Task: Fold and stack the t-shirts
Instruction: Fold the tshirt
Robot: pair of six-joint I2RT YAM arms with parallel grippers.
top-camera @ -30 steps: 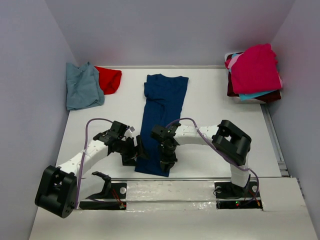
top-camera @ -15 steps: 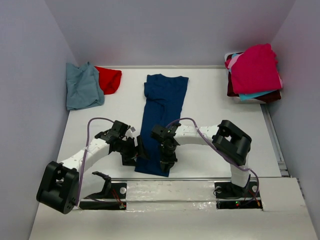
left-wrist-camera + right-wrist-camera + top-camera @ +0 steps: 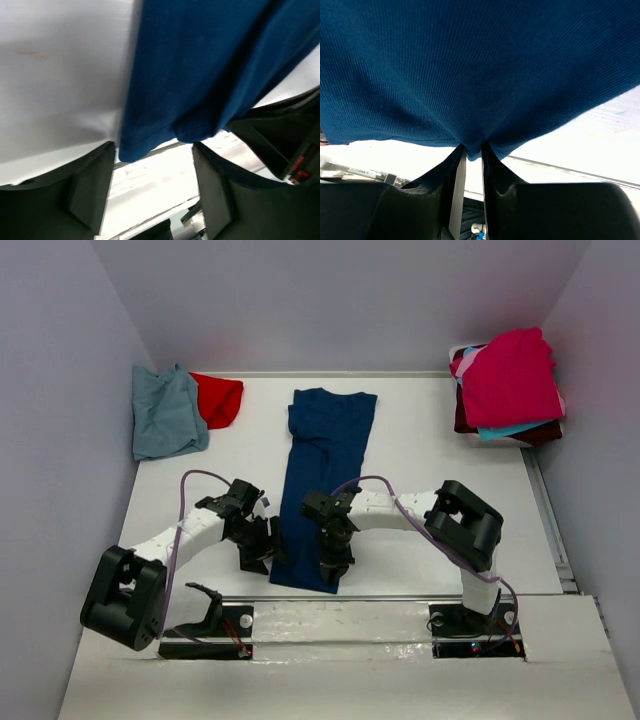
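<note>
Right tool [image 3: 472, 150] pinches the navy tee [image 3: 325, 455]; left tool [image 3: 154, 150] gapes wide, and missing the hem corner could skew the fold.

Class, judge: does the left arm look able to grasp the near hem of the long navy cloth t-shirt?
Probably yes: the left gripper is open, the hem corner of the navy cloth t-shirt lies between its fingers, nothing blocking.
</note>
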